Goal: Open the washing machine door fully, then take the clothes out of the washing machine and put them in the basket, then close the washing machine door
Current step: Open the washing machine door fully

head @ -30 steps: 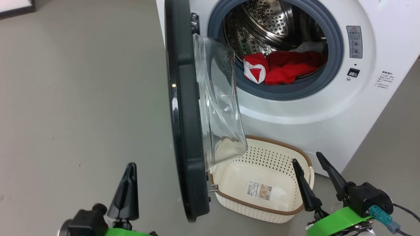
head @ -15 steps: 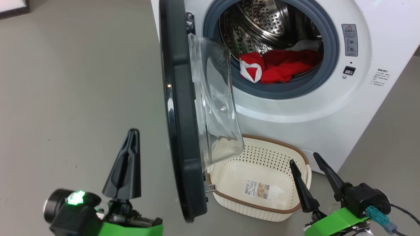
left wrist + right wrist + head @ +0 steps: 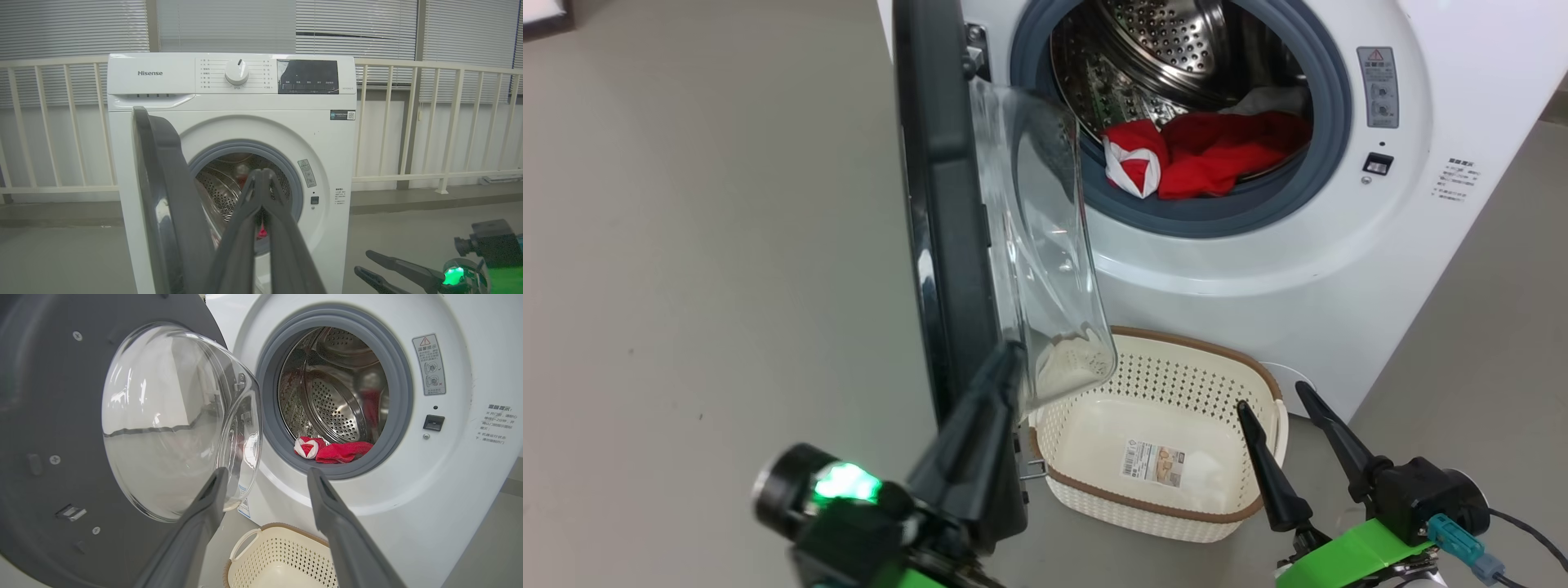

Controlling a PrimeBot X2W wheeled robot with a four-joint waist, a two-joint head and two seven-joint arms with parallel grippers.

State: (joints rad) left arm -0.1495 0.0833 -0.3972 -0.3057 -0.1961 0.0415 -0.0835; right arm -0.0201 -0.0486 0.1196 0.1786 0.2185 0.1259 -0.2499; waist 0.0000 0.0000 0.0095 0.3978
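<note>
The washing machine (image 3: 1258,278) is white, with a grey rubber ring (image 3: 1217,222) and a shiny steel drum (image 3: 1176,37) dotted with holes. Its door (image 3: 935,204) has a glossy black rim around clear glass. The clothes (image 3: 1209,159) are bright red with white trim. The basket (image 3: 1176,380) is cream and perforated in rows — brown woven-look rim — on a dull grey-beige floor (image 3: 703,245).

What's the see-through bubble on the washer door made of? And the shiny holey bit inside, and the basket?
Door window: clear glass by its look, maybe hard plastic; glossy, with bright reflections.
Drum: polished steel, it seems; silvery, mirror-shiny, punched with round holes.
Basket: probably moulded plastic; matte cream, even holes, brown woven-look rim.
</note>
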